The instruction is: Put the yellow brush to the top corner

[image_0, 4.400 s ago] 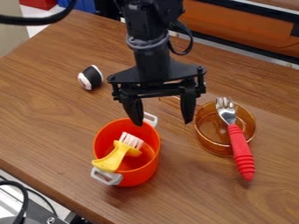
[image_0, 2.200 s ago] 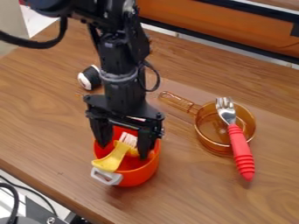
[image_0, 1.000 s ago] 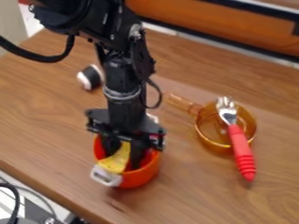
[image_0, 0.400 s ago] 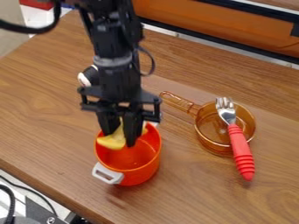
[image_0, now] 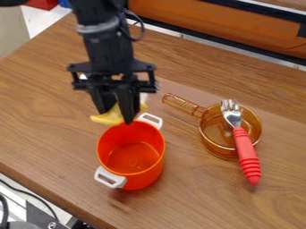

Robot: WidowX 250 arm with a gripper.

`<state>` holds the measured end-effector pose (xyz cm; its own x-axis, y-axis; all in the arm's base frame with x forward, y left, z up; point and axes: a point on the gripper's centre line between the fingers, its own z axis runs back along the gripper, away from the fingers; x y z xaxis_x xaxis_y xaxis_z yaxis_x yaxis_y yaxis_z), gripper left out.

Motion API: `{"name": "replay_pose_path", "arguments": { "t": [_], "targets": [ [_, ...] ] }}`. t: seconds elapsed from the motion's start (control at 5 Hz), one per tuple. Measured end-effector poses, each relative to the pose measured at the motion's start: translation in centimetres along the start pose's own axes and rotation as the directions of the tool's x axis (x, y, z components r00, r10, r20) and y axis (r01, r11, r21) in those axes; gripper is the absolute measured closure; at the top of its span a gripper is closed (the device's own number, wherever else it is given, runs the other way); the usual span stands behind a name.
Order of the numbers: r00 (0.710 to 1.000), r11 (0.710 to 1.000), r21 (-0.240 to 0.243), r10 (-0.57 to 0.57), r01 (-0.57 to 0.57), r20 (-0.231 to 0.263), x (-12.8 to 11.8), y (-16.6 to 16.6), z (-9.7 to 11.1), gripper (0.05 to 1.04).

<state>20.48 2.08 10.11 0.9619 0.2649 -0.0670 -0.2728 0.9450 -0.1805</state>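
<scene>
And here's the gripper (image_0: 118,114), left of centre in the frame, pinching the yellow brush (image_0: 110,118) between its fingertips, the brush poking out on both sides above the orange pot (image_0: 156,165)

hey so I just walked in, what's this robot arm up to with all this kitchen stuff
The robot's gripper is holding a yellow brush up near the back rim of an orange pot. The pot is empty, and the brush has yet to be set down at the table's top corner. Off to one side, a fork with a red handle rests across a clear amber pan.
</scene>
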Motion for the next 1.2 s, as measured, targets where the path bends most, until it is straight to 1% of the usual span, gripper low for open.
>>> {"name": "replay_pose_path", "arguments": {
  "t": [0.2,0.4,0.6,0.8,1.0,1.2],
  "targets": [
    [0.997,0.999,-0.001,0.039,-0.039,0.064,0.9,1.5,0.4,0.77],
    [0.996,0.999,-0.025,0.026,-0.024,0.088,1.1,3.1,0.8,0.77],
    [0.986,0.995,-0.049,0.092,-0.086,0.142,2.9,3.1,1.1,0.77],
    [0.97,0.993,-0.04,0.118,-0.112,0.211,5.2,1.7,0.9,0.77],
    [0.955,0.997,-0.046,0.076,-0.065,0.287,8.2,0.6,1.1,0.77],
    [0.936,0.997,-0.047,0.068,-0.055,0.346,11.1,-0.7,0.8,0.77]
  ]
}}
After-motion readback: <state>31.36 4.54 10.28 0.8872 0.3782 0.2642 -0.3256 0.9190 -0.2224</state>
